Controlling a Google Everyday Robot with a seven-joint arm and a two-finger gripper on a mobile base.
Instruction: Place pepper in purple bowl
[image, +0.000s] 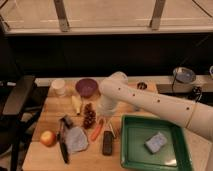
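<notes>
Saw pepper (96, 131) on or over counter (50, 110), not yet in purple bowl (86, 87); pincer (106, 124) right at it, grip impossible to tell.

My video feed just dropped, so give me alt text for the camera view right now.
The white arm reaches in from the right, its gripper right at the pepper, which is on or over the wooden table beside dark grapes; whether it is gripped is impossible to tell. The purple bowl stands farther back, apart from both; a green tray sits at the right.
</notes>
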